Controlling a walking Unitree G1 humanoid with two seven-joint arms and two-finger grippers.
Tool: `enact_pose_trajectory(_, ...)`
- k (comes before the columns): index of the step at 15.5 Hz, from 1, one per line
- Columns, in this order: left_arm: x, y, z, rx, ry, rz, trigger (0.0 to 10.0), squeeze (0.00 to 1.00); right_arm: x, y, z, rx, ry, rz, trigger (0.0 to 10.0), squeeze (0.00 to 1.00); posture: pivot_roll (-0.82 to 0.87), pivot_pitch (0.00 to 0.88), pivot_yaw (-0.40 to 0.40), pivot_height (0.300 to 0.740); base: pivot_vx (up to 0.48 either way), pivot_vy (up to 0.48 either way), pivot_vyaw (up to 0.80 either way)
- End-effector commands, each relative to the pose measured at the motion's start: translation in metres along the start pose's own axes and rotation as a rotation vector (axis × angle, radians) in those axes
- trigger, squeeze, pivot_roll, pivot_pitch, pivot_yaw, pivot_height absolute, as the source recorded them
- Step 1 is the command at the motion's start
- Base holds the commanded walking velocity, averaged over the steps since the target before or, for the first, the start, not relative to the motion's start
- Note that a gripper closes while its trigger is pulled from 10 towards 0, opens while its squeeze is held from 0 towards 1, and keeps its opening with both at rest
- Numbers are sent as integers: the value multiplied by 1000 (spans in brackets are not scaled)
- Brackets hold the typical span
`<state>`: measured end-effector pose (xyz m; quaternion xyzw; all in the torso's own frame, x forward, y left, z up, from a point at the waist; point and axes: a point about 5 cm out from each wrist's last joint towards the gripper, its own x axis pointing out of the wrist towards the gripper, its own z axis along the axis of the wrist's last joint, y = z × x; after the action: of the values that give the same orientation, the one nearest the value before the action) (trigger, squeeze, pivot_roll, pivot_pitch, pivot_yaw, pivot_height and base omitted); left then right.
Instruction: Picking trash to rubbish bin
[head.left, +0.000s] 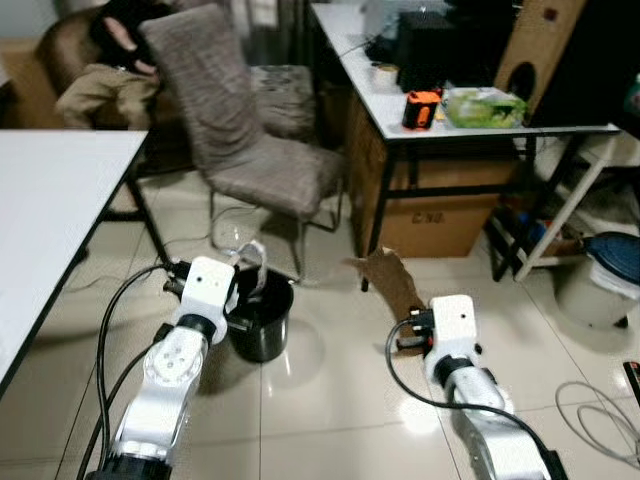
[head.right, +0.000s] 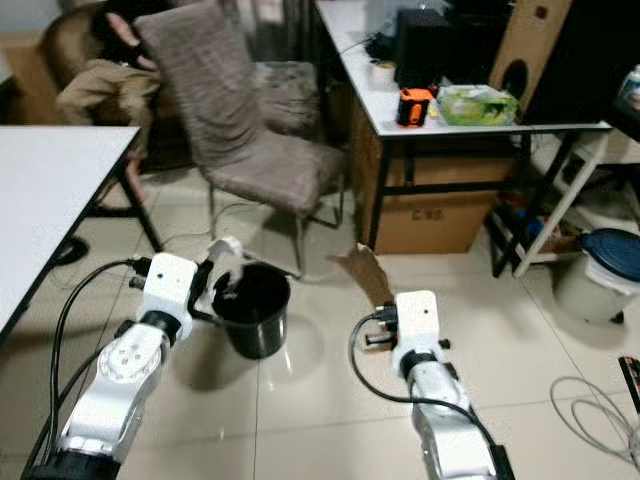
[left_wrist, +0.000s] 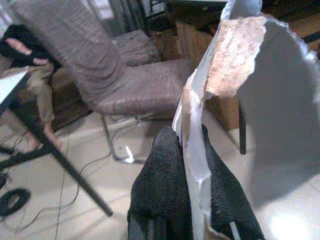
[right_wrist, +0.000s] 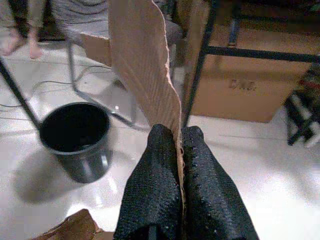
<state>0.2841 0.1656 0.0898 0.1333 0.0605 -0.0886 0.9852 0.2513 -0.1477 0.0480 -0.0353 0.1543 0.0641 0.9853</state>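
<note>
A black rubbish bin (head.left: 262, 318) stands on the tiled floor in front of me. My left gripper (head.left: 243, 272) is at the bin's near-left rim, shut on a torn white-grey piece of card (left_wrist: 270, 100) that sticks up over the bin's mouth (head.right: 225, 250). My right gripper (head.left: 404, 328) is to the right of the bin and apart from it, shut on a torn strip of brown cardboard (head.left: 392, 282) that stands upright (right_wrist: 145, 60). The right wrist view also has the bin (right_wrist: 75, 132), beyond the cardboard.
A grey padded chair (head.left: 250, 130) stands just behind the bin. A white table (head.left: 50, 200) is at my left, and a desk (head.left: 385, 110) with a cardboard box (head.left: 430, 215) under it at the right. A person (head.left: 110, 70) sits far back. A blue-lidded pail (head.left: 605, 275) and cables (head.left: 600, 420) lie right.
</note>
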Motion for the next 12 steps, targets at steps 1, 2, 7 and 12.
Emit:
enact_pose_trajectory(1, 6, -8, 8, -1, -26, -32, 10000, 0, -1, -4, 2, -23, -6, -1, 10000, 0, -124, 0, 1, 740, 431, 0, 681)
enact_pose_trajectory(2, 6, -7, 9, -1, -29, -31, 10000, 0, 0, -3, 1, -32, -2, 10, 10000, 0, -123, 0, 1, 740, 428, 0, 800)
enact_pose_trajectory(7, 8, -6, 10, 0, -31, -27, 10000, 0, -1, -3, 1, -4, -7, 26, 10000, 0, -126, 0, -3, 740, 428, 0, 320)
enact_pose_trajectory(12, 8, -6, 10, 5, -31, -27, 10000, 0, 1, -2, 3, -40, -13, 54, 10000, 0, -128, 0, -6, 740, 432, 0, 0)
